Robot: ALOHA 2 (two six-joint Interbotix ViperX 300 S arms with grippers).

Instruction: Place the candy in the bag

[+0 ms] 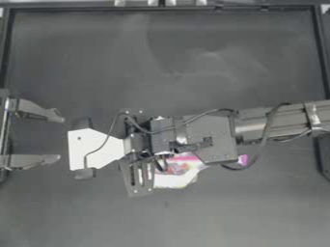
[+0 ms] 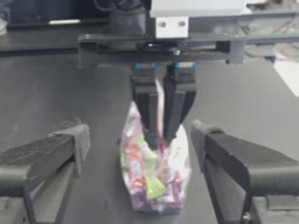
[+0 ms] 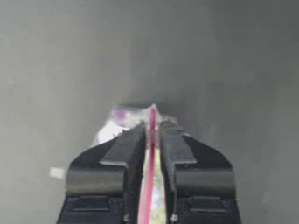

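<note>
The right hand [image 2: 161, 131] is out over the middle of the worktop [image 1: 161, 53], its two jaws pressed together on the pink zipper strip [image 3: 151, 131] of the bag [image 2: 154, 175]. From the right wrist view that strip runs straight up between the jaws, so it is pinching the bag's top edge. The bag hangs just below it, and the candy [image 2: 146, 179] looks to be inside already, yellow, red and green pieces crowded behind the clear plastic. The left hand [image 2: 140, 175] sits back at the left side, jaws spread wide, touching nothing, the bag well in front of it. I'd say the filling is done and this is the closing stage. Next it needs a steady pinch run along the strip, or a gentle set-down so nothing spills.
</note>
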